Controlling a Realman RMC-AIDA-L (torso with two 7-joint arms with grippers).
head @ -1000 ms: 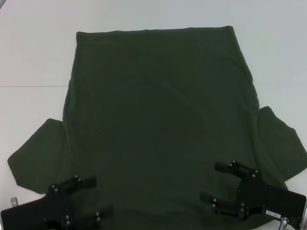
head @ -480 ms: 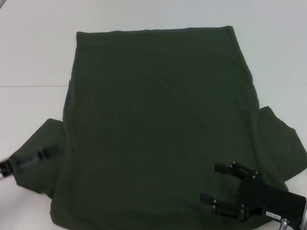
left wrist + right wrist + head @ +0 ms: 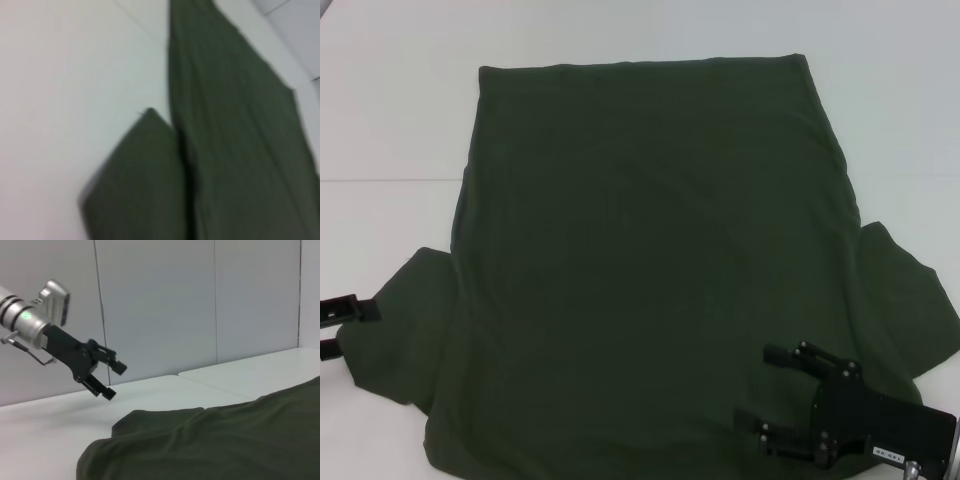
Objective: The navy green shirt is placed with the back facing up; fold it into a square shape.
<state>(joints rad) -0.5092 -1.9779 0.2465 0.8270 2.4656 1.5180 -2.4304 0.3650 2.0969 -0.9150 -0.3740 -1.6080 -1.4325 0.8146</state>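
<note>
The shirt (image 3: 650, 260) under me is a plain dark olive green, no print on the upturned back. The tabletop (image 3: 390, 110) is white. My left gripper (image 3: 102, 375) is black on a silver-grey arm; my right gripper (image 3: 770, 390) is black too.

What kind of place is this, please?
Probably a lab or test room: a plain white table with only the navy green shirt on it, bare grey wall panels behind, and the left gripper and right gripper open.
</note>
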